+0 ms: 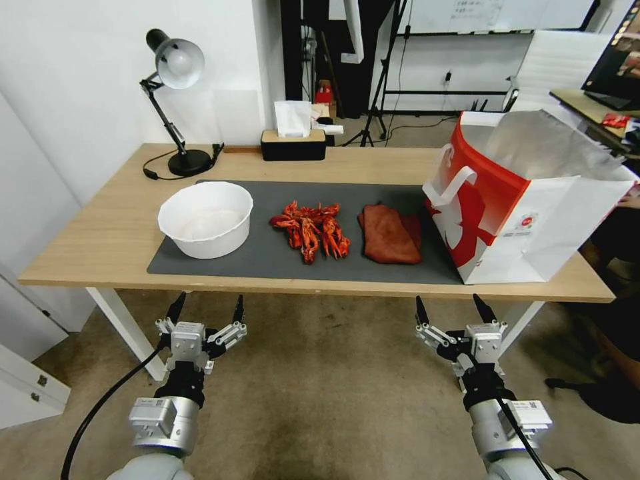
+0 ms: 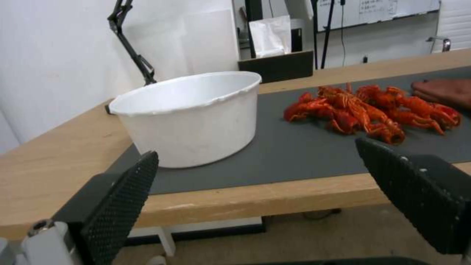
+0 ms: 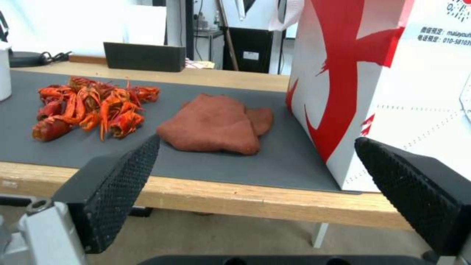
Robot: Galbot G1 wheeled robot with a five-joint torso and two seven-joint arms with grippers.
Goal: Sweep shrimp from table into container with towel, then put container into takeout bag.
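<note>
Black desk lamp (image 1: 175, 80) with a silver shade stands at the far left corner, its round base (image 1: 189, 163) near the wall, cord (image 1: 157, 167) looping beside it. Black tissue box (image 1: 293, 145) with a wooden lid at the far edge, white tissue (image 1: 293, 118) sticking up. Behind: tripod (image 1: 379, 87) legs, whiteboard (image 1: 493, 15), concrete floor (image 1: 320, 373) below.
</note>
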